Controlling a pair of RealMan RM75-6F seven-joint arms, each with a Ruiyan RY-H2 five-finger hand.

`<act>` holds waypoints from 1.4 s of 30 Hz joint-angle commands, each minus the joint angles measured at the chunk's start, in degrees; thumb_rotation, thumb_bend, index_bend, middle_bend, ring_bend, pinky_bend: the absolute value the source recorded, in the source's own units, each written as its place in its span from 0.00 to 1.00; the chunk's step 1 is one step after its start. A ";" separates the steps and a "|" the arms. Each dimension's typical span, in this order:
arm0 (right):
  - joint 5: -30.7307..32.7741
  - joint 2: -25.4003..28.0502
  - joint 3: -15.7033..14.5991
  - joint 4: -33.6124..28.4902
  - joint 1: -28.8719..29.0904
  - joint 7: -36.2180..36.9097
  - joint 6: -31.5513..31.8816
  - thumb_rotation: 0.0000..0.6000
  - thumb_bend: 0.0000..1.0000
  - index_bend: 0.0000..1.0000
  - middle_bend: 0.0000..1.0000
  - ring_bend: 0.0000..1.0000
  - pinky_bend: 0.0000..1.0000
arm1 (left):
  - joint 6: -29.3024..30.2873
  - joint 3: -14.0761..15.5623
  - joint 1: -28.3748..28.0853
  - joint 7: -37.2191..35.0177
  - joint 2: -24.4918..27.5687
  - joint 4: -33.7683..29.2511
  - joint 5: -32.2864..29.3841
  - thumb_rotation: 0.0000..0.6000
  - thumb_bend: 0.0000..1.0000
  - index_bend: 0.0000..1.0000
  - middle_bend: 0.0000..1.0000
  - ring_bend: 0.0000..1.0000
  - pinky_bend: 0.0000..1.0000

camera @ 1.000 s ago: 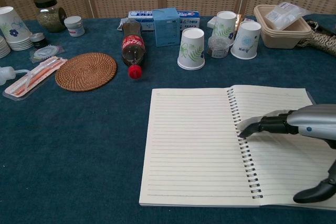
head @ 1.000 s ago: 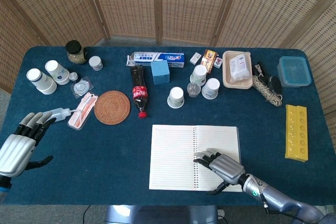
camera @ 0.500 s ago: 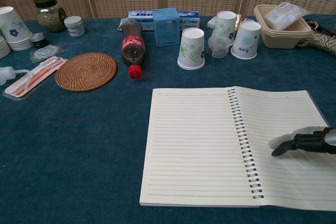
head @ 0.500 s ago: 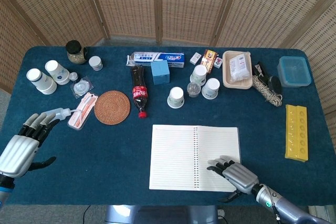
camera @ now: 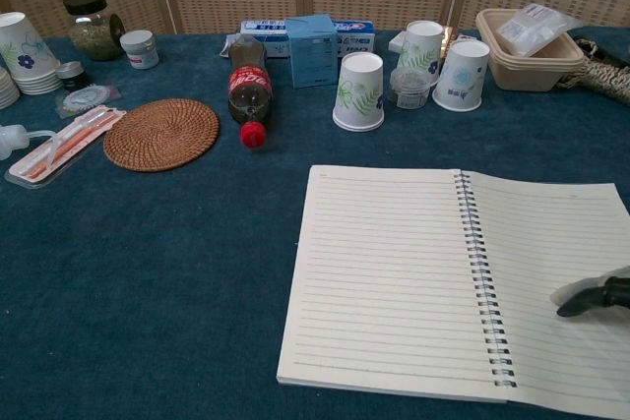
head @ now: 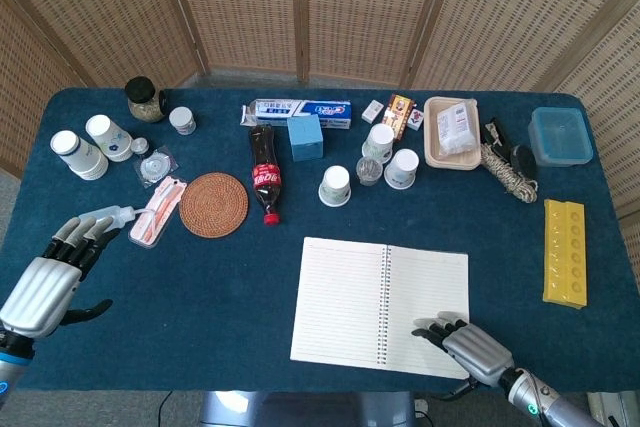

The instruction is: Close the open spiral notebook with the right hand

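Over the last sec your right hand [head: 470,349] slid from the spine out to the near right corner of the spiral notebook [head: 345,297], and the whole book dragged w/ it: it moved right and twisted a bit on the table [head: 230,297]. It lay flat and fully open, front centre, below the paper cups [head: 336,185]. No page or cover lifted, so closing hadn't begun. The fingers [camera: 591,294] rested on the right page near its outer edge, slightly apart, gripping nothing; the thumb prob. sat off the page, hard to tell. Your left hand [head: 48,282] hovered at the far left w/ fingers spread, empty. You prob. needed to get under the right edge next
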 commanded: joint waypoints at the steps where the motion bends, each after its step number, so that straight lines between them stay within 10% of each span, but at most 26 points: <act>1: -0.13 0.46 -0.54 -0.11 -0.50 -0.27 0.41 0.53 0.20 0.12 0.14 0.20 0.13 | -0.04 0.00 -0.06 -0.03 -0.07 0.05 -0.02 1.00 0.00 0.00 0.00 0.00 0.00; 28: 0.75 -2.22 4.69 -0.22 0.75 0.00 2.80 0.48 0.20 0.13 0.13 0.12 0.10 | 1.41 0.25 0.65 -1.29 0.25 0.72 -0.11 1.00 0.00 0.00 0.00 0.00 0.00; 42: -0.07 -1.46 1.50 0.58 -1.18 -0.18 3.80 0.48 0.21 0.14 0.19 0.21 0.12 | 1.57 0.34 0.75 -1.43 0.01 0.90 0.18 1.00 0.00 0.00 0.00 0.00 0.00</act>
